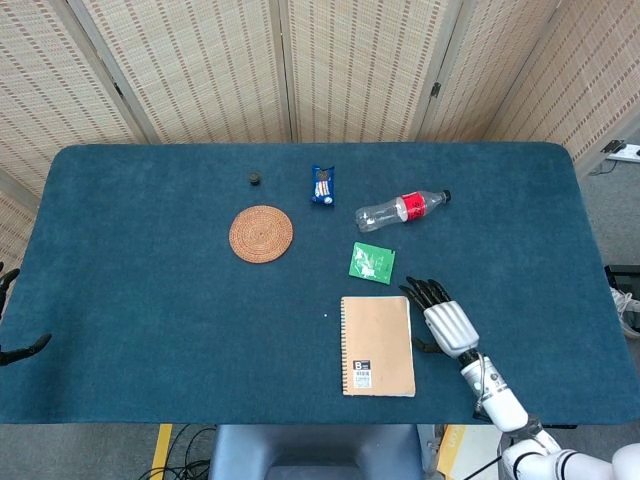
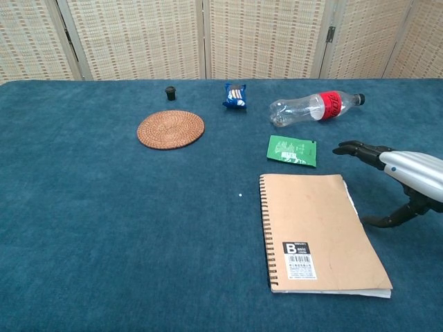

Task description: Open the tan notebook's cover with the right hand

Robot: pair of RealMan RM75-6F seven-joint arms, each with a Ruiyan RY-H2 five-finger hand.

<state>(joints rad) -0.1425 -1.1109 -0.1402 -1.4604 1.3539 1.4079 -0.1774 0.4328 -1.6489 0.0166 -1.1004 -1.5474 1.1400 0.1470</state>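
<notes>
The tan spiral notebook (image 1: 377, 345) (image 2: 318, 232) lies flat and closed on the blue table, spiral edge to the left, a white barcode label near its front. My right hand (image 1: 444, 321) (image 2: 401, 180) hovers just past the notebook's right edge, fingers stretched forward and apart, thumb pointing down toward the cover's edge. It holds nothing and its thumb tip touches the notebook. My left hand (image 1: 12, 340) shows only as dark fingertips at the far left edge of the head view.
A green packet (image 1: 372, 262) (image 2: 293, 150) lies just behind the notebook. Further back are a clear bottle with a red label (image 1: 402, 210) (image 2: 315, 107), a blue snack pack (image 1: 322, 185), a round woven coaster (image 1: 261, 233) and a small dark cap (image 1: 255, 178).
</notes>
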